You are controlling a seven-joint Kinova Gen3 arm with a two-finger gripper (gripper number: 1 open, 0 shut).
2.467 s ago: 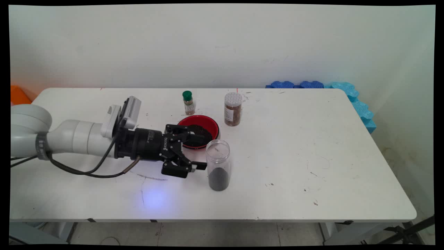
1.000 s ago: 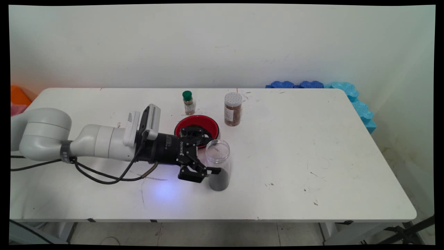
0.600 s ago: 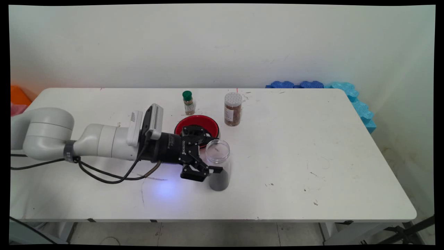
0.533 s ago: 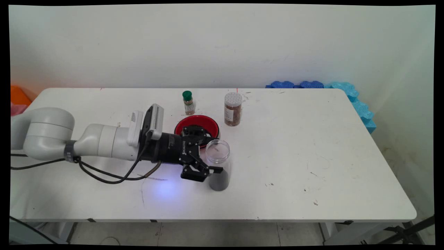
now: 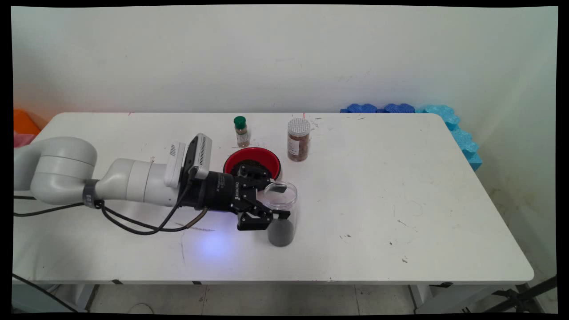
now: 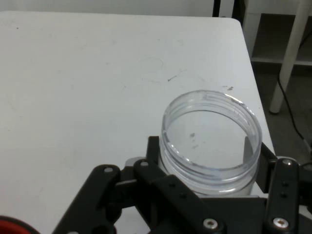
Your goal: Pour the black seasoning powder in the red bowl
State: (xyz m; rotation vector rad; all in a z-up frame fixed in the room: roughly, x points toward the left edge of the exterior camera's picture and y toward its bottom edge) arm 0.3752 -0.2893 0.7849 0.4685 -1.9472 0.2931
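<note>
A clear lidless jar (image 5: pixel 281 231) with dark grains in its bottom third stands on the white table (image 5: pixel 378 200), just in front of a red bowl (image 5: pixel 262 156) that holds dark grains. My gripper (image 5: pixel 281 202) reaches in level from the left and is shut on the jar's upper part, one finger on its near side and one on its far side. In the hand view the jar's open mouth (image 6: pixel 209 97) sits between the two fingers (image 6: pixel 154 151), which press against its wall; the gripper (image 6: pixel 209 161) straddles it. A sliver of the red bowl (image 6: pixel 12 226) shows at the bottom left.
A small spice bottle with a green cap (image 5: pixel 241 132) and a taller jar of brown bits (image 5: pixel 298 139) stand behind the bowl. Blue foam pieces (image 5: pixel 444 120) lie past the table's far right corner. An orange thing (image 5: pixel 24 122) lies at the far left.
The arm slid right from beside the bowl until its open fingers straddled the jar. They have since closed on it, and the jar's top has shifted slightly right.
</note>
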